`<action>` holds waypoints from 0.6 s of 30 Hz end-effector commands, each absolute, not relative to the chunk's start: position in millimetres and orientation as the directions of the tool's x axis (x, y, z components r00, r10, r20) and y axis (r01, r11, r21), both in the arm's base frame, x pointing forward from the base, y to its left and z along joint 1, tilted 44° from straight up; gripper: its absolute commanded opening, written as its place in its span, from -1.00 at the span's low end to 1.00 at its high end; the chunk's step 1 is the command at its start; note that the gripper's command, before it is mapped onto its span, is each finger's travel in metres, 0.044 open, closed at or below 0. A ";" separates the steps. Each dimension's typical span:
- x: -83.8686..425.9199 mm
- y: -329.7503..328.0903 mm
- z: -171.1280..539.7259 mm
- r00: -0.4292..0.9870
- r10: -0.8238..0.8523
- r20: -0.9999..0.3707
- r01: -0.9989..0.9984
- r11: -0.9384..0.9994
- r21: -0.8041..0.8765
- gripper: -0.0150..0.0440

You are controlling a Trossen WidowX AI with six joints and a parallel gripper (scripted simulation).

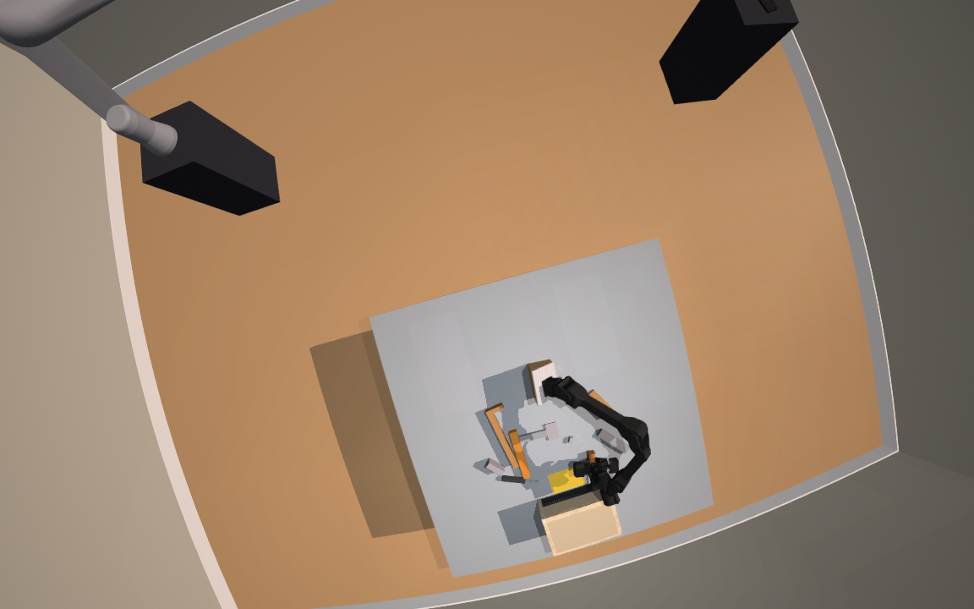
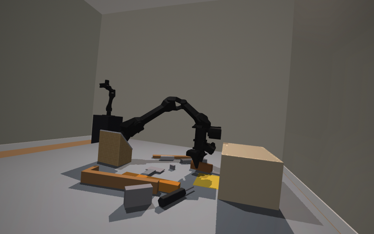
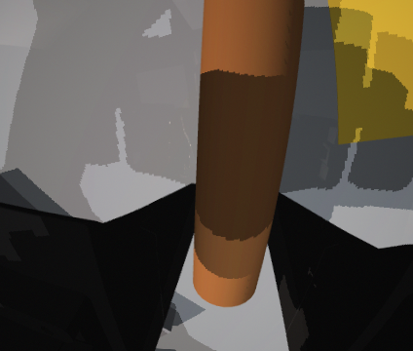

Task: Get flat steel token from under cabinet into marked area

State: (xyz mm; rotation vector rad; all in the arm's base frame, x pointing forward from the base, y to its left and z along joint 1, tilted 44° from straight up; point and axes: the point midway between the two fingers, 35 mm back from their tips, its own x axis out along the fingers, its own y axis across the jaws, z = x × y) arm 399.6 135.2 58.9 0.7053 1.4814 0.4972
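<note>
The arm (image 1: 602,410) (image 2: 156,111) is matte black, with chunky angular joints and fingers (image 2: 196,163) tapering like wedges

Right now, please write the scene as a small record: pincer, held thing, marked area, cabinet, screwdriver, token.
pincer: shut on held thing
held thing: orange-brown handle
marked area: yellow patch, before the cabinet
cabinet: pale box
black screwdriver: lying on table
token: not visible

Room beside the cabinet front

Above the yellow area (image 1: 566,480) (image 2: 207,181) (image 3: 392,63) there is open space to pass. The cabinet (image 1: 582,528) (image 2: 250,177) closes its one side. The screwdriver (image 1: 512,478) (image 2: 171,197) lies near, and perhaps blocks a low path.
</note>
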 end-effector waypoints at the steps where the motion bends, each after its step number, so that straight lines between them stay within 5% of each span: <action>1: 398.0 129.7 52.2 0.048 0.691 -0.721 0.124 0.712 0.691 -0.49; 18: 392.4 127.0 49.0 0.048 0.691 -0.721 0.124 0.713 0.691 -0.49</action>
